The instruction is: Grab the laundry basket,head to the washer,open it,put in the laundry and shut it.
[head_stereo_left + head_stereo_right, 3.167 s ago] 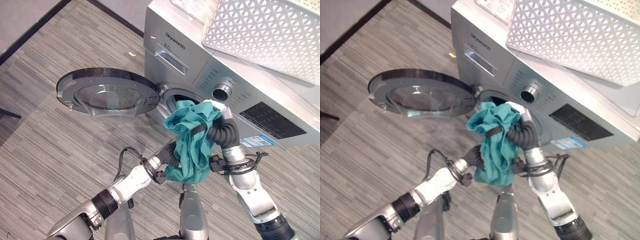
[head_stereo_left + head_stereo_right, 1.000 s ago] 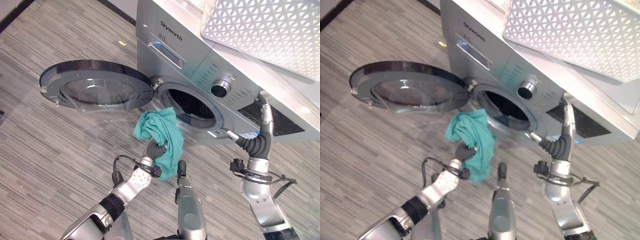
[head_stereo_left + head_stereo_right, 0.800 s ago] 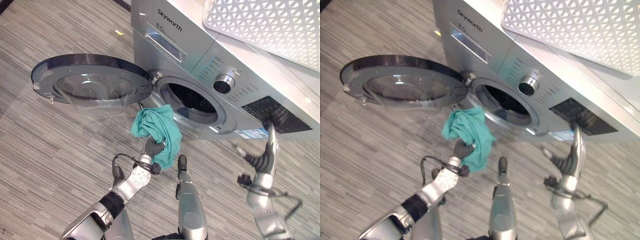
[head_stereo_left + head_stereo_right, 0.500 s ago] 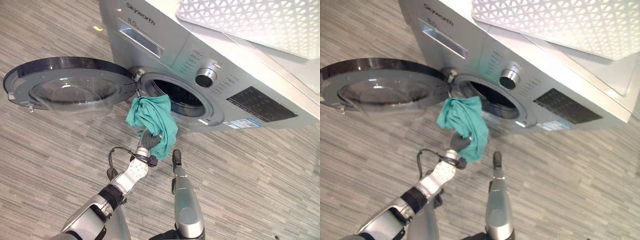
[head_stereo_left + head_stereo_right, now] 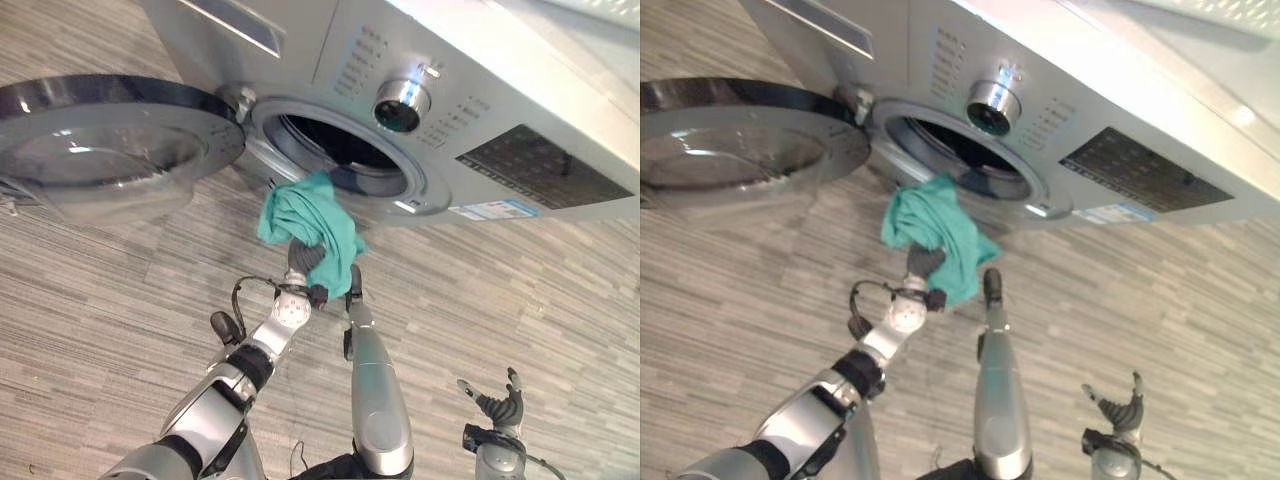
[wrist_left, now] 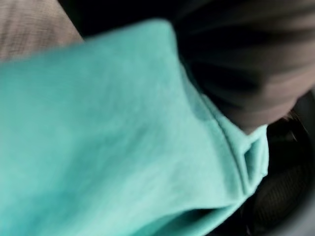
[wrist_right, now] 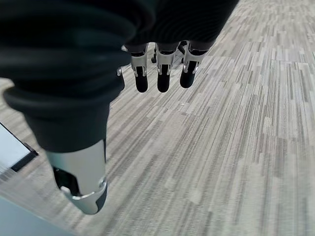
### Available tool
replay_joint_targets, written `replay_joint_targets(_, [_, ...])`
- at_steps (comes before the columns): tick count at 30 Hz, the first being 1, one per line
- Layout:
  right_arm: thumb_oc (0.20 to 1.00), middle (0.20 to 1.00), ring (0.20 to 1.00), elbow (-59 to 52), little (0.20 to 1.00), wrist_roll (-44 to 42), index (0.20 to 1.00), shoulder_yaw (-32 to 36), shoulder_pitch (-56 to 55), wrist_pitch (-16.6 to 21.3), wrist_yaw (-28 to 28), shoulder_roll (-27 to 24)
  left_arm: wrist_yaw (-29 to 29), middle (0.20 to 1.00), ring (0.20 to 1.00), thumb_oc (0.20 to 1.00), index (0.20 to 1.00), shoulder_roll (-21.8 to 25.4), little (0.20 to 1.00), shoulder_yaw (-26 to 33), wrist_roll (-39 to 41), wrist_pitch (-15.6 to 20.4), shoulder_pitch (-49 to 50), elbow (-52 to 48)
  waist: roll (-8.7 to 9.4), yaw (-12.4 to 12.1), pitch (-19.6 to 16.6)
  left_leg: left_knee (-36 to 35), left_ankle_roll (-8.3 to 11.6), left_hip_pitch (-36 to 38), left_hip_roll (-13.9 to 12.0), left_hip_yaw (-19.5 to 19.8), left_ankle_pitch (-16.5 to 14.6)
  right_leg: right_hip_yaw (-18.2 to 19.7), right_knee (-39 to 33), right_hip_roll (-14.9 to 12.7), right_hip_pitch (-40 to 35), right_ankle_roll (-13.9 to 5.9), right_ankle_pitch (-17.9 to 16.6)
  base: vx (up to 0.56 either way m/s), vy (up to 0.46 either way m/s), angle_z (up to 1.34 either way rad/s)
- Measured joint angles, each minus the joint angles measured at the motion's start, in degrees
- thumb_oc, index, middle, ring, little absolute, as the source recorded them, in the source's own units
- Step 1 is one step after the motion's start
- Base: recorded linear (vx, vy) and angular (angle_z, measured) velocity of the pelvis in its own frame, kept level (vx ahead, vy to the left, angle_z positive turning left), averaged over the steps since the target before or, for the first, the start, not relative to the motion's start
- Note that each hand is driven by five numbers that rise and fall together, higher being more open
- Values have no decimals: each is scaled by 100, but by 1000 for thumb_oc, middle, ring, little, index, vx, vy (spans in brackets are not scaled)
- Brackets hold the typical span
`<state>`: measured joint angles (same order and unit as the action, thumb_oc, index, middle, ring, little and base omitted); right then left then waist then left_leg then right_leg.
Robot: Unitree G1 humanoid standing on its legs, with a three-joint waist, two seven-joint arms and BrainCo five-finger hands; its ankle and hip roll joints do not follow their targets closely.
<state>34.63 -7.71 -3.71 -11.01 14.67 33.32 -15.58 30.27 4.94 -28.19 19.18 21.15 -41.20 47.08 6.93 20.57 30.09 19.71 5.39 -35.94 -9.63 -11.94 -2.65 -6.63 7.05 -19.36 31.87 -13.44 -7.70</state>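
Now the washer (image 5: 480,120) stands with its door (image 5: 100,135) swung wide to my left and the drum opening dark. My left hand (image 5: 303,262) is up at the lower rim of that opening, wrapped in the teal cloth (image 5: 305,222) it carries; its fingers are hidden in the folds, closed on it. My right hand (image 5: 500,405) hangs low over the floor, well apart from the washer, fingers spread loose and holding nothing.
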Motion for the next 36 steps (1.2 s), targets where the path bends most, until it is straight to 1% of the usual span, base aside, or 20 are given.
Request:
replay_joint_targets(2, [1000, 1000, 1000, -12, 1000, 0, 1000, -55, -4, 36, -4, -14, 67, 200, 200, 200, 200, 30, 200, 127, 111, -1, -113, 108, 0, 50, 0, -7, 5, -23, -36, 2, 4, 0, 77, 54, 69, 12, 16, -21, -89, -6])
replay_joint_targets(4, [1000, 1000, 1000, -22, 1000, -1, 1000, -60, -8, 60, -16, -25, 139, 200, 200, 200, 200, 195, 200, 398, 328, 60, -387, 123, 4, 74, -2, -63, 37, -59, -92, -28, 21, 36, 191, 96, 238, 35, 87, -26, -131, -12])
replay_joint_targets(5, [1000, 1000, 1000, -88, 1000, -1, 1000, -130, -15, 66, -77, -68, 193, 200, 200, 200, 200, 261, 200, 562, 365, 84, -561, 123, 4, 134, -3, -52, 59, -157, -119, -13, 35, 47, 347, 112, 402, 70, 145, -1, -83, -7])
replay_joint_targets(7, [1000, 1000, 1000, -188, 1000, -1, 1000, -208, -34, 84, -130, -98, 291, 200, 200, 200, 200, 489, 200, 746, 546, 183, -900, 119, 4, 196, -4, -57, 106, -332, -199, 21, 83, 35, 412, 170, 600, 107, 181, -1, -113, -4])
replay_joint_targets(8, [1000, 1000, 1000, -206, 1000, 0, 1000, -217, -37, 88, -136, -101, 309, 200, 200, 200, 200, 531, 200, 780, 566, 189, -961, 119, 4, 210, -4, -64, 112, -354, -214, 23, 98, 32, 436, 183, 634, 119, 187, -3, -76, -3])
replay_joint_targets(9, [1000, 1000, 1000, -254, 1000, -3, 1000, -249, -46, 107, -166, -112, 345, 200, 200, 200, 200, 700, 200, 896, 593, 193, -1154, 121, 4, 263, -4, -77, 131, -429, -263, 27, 138, 15, 521, 246, 733, 150, 206, -3, -83, -4])
replay_joint_targets(11, [1000, 1000, 1000, -263, 1000, -4, 1000, -274, -71, 147, -237, -117, 458, 200, 200, 200, 200, 858, 200, 967, 737, 262, -1432, 119, 4, 251, -4, -140, 169, -437, -339, 30, 180, -10, 589, 310, 812, 182, 224, 6, -115, -8])
replay_joint_targets(12, [1000, 1000, 1000, -292, 1000, -17, 1000, -344, -76, 197, -303, -173, 517, 200, 200, 200, 200, 1042, 200, 1033, 757, 260, -1652, 120, 13, 284, -11, -226, 208, -414, -392, 46, 240, -18, 647, 396, 852, 226, 258, 12, -113, -8])
replay_joint_targets(14, [1000, 1000, 1000, -447, 1000, -58, 1000, -450, -117, 299, -369, -275, 561, 200, 200, 200, 200, 1244, 200, 1010, 799, 260, -1954, 128, 27, 321, -17, -290, 247, -467, -461, 39, 301, -14, 807, 424, 1023, 267, 282, 24, -111, -9])
replay_joint_targets(16, [1000, 1000, 1000, -478, 1000, -74, 1000, -451, -111, 315, -416, -291, 598, 200, 200, 200, 200, 1258, 200, 1047, 841, 261, -1957, 122, 33, 376, -21, -376, 296, -457, -546, 40, 358, -20, 838, 552, 1089, 322, 320, 46, -144, -10])
replay_joint_targets(18, [1000, 1000, 1000, -504, 1000, -110, 1000, -451, -126, 341, -467, -307, 677, 200, 200, 200, 200, 1266, 200, 1138, 1000, 267, -2171, 122, 42, 439, -25, -428, 354, -532, -654, 42, 420, -28, 940, 628, 1233, 369, 348, 37, -96, -14])
replay_joint_targets(21, [1000, 1000, 1000, -514, 1000, -126, 1000, -450, -121, 397, -472, -309, 691, 200, 200, 200, 200, 1263, 200, 1153, 1020, 334, -2509, 150, 43, 531, -25, -704, 402, -553, -781, 18, 597, -37, 973, 761, 1415, 427, 363, 40, -103, -12])
replay_joint_targets(22, [1000, 1000, 1000, -511, 1000, -182, 1000, -448, -132, 401, -472, -310, 675, 200, 200, 200, 200, 1227, 200, 1152, 1062, 340, -2645, 187, 43, 594, -25, -804, 454, -519, -841, 7, 671, -53, 989, 827, 1431, 437, 367, 39, -81, -10])
replay_joint_targets(24, [1000, 1000, 1000, -511, 1000, -273, 1000, -427, -164, 404, -471, -310, 661, 200, 200, 200, 200, 1061, 200, 1161, 1243, 388, -2801, 183, 43, 607, -26, -856, 483, -458, -911, -2, 695, -53, 1035, 904, 1430, 472, 381, 25, -71, -10])
replay_joint_targets(26, [1000, 1000, 1000, -515, 1000, -277, 1000, -426, -170, 405, -470, -315, 616, 200, 200, 200, 200, 914, 200, 1166, 1259, 451, -2855, 126, 43, 615, -26, -907, 503, -393, -954, -26, 715, -48, 1095, 948, 1430, 507, 403, 31, -79, -7])
replay_joint_targets(27, [1000, 1000, 1000, -531, 1000, -277, 1000, -426, -179, 409, -470, -315, 605, 200, 200, 200, 200, 887, 200, 1245, 1469, 465, -2837, 123, 43, 621, -26, -953, 503, -372, -984, -39, 734, -57, 1121, 971, 1453, 547, 428, 30, -66, -3])
replay_joint_targets(30, [1000, 1000, 1000, -546, 1000, -277, 1000, -423, -186, 409, -470, -315, 548, 200, 200, 200, 200, 883, 200, 1231, 1473, 485, -2862, 114, 58, 636, -36, -1068, 496, -412, -1005, -126, 834, -54, 1193, 973, 1588, 566, 434, 30, -62, 0])
replay_joint_targets(31, [1000, 1000, 1000, -571, 1000, -276, 1000, -420, -189, 408, -470, -315, 535, 200, 200, 200, 200, 884, 200, 1226, 1472, 481, -2861, 118, 59, 672, -36, -1071, 529, -418, -1013, -135, 856, -52, 1234, 976, 1619, 570, 432, 29, -62, -1])
replay_joint_targets(33, [1000, 1000, 1000, -674, 1000, -275, 1000, -422, -237, 413, -470, -317, 528, 200, 200, 200, 200, 923, 200, 1213, 1471, 473, -2909, 127, 69, 729, -43, -1064, 514, -404, -1037, -136, 845, -51, 1266, 990, 1620, 570, 432, 28, -59, -4])
replay_joint_targets(36, [1000, 1000, 1000, -722, 1000, -277, 1000, -415, -275, 415, -476, -324, 459, 200, 200, 200, 200, 1136, 200, 1193, 1471, 453, -2964, 149, 100, 739, -63, -1050, 521, -427, -1090, -153, 849, -31, 1272, 1052, 1668, 596, 448, 20, -50, -6])
